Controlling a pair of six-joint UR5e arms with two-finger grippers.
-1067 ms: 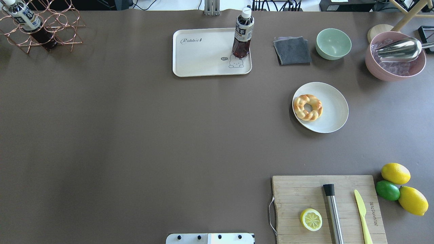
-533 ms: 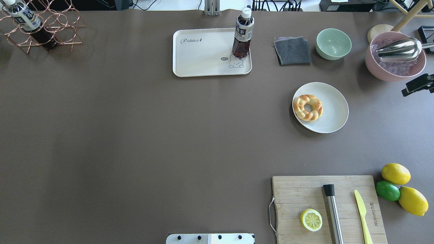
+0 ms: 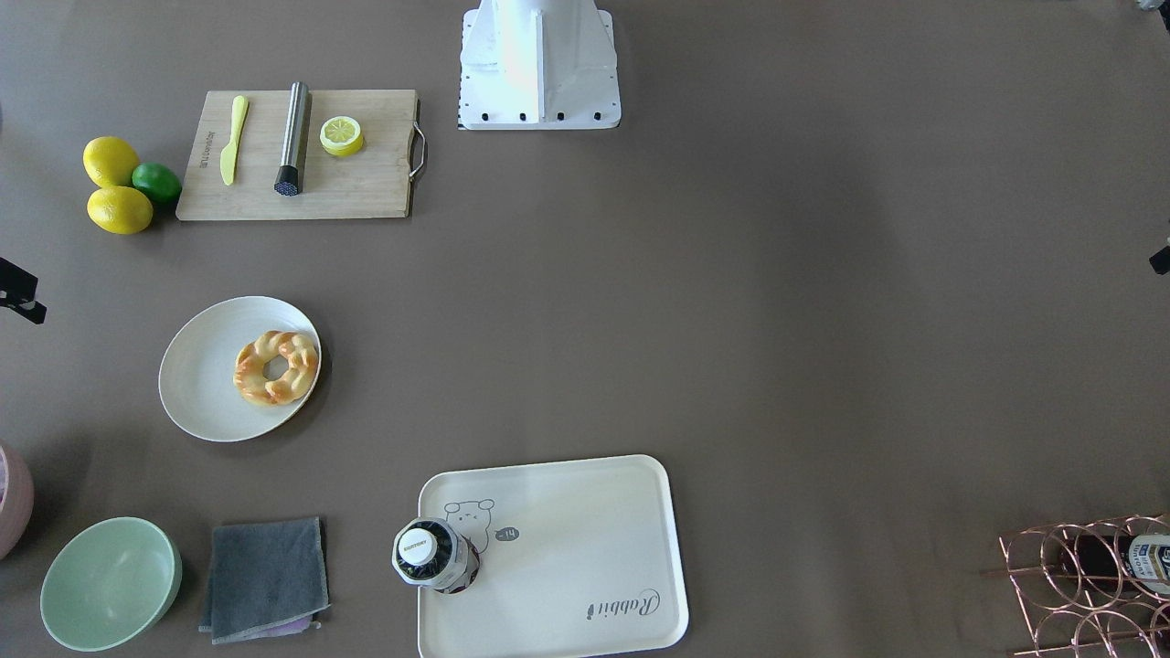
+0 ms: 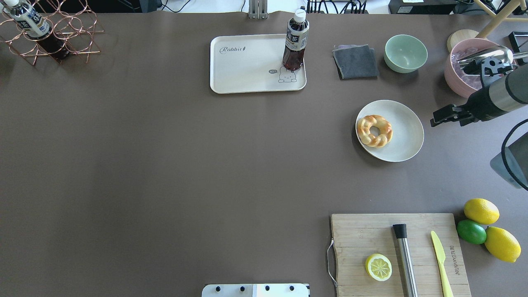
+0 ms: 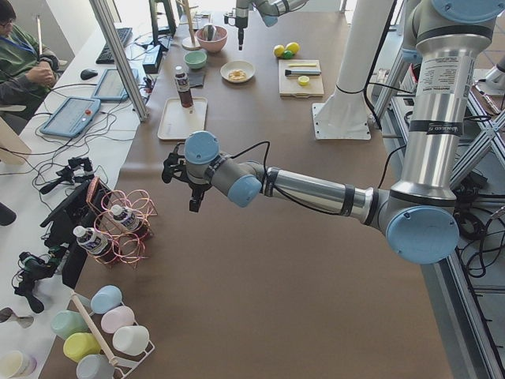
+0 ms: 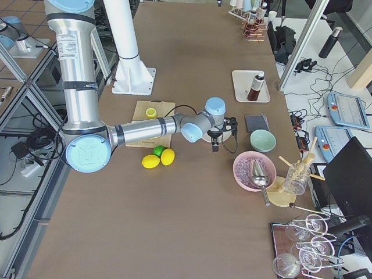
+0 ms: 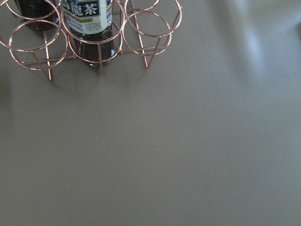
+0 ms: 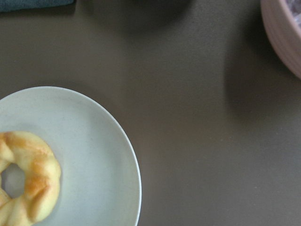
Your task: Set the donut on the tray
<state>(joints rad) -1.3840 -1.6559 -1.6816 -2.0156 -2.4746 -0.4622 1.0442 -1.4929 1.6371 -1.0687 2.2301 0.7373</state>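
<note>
The donut [image 4: 374,131] lies on the left part of a round off-white plate [image 4: 406,132] at the table's right; it also shows in the front view [image 3: 276,367] and at the right wrist view's lower left [image 8: 28,176]. The cream tray [image 4: 247,70] is at the far middle, and a tea bottle [image 4: 295,41] stands on its right end. My right gripper [image 4: 447,115] hovers just right of the plate, apart from the donut; its jaws look open and empty. My left gripper [image 3: 1161,260] hovers above the table's left side, near the wire rack.
A grey cloth [image 4: 355,62], a green bowl [image 4: 406,53] and a pink bowl [image 4: 456,78] with a metal scoop lie beyond the plate. A cutting board [image 4: 363,235] with a lemon slice [image 4: 378,267], a muddler and a knife sits near right. A wire rack [image 4: 53,33] stands far left.
My right arm has come in from the right edge and moved left toward the plate. The donut, plate and tray have not moved.
</note>
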